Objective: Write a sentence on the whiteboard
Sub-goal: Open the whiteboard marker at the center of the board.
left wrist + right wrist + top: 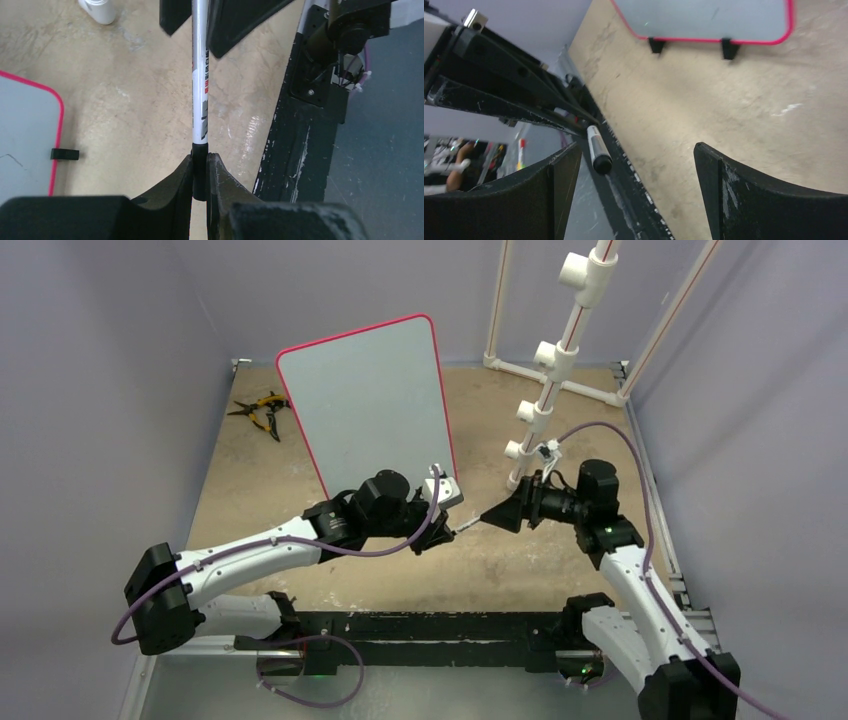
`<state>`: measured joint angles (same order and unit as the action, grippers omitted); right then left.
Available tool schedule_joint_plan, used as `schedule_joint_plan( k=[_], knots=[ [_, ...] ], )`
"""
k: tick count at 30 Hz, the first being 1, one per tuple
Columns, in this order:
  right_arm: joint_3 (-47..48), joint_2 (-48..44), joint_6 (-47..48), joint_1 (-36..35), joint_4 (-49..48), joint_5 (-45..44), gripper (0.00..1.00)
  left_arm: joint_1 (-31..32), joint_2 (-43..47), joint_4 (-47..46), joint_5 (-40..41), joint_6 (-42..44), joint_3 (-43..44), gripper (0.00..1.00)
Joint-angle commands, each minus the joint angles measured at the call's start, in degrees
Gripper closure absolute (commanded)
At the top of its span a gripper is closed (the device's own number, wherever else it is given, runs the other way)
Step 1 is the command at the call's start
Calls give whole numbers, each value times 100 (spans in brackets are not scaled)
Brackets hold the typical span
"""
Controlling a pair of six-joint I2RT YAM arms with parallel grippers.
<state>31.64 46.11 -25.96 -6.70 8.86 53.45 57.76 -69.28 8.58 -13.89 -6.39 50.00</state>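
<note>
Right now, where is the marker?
In the top view the marker lies right of centre, near the lower right corner of the whiteboard, clamped by the left gripper, its free end between the open fingers of the right gripper.

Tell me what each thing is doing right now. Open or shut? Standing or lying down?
Left gripper: jaws shut on the black end of the marker.
Right gripper: jaws open, with the marker's other end between them, not squeezed.
Marker: held in the air, off the table.
Whiteboard: standing up on its black feet, no words readable on it.
Pliers: lying on the table.
</note>
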Motion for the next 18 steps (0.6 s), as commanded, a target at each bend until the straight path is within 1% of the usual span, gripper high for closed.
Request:
schedule_joint_plan(
  k=[1,3,5,14,18],
  knots=[
    [-91,244,-379,-756,-822,379,15,-10,-19,-174,-653,218,103,100],
    [-208,319,-694,-1071,-1367,328,16,-10,-67,-131,-694,246,112,100],
    [-303,381,-815,-1166,-1570,307,19,-10,-64,-120,-747,268,95,100],
    [-266,509,-539,-1209,-1363,391,51,-6,-90,-84,-723,314,101,100],
    [-299,577,-518,-1215,-1460,369,66,-10,-97,-84,-737,316,90,100]
  ],
)
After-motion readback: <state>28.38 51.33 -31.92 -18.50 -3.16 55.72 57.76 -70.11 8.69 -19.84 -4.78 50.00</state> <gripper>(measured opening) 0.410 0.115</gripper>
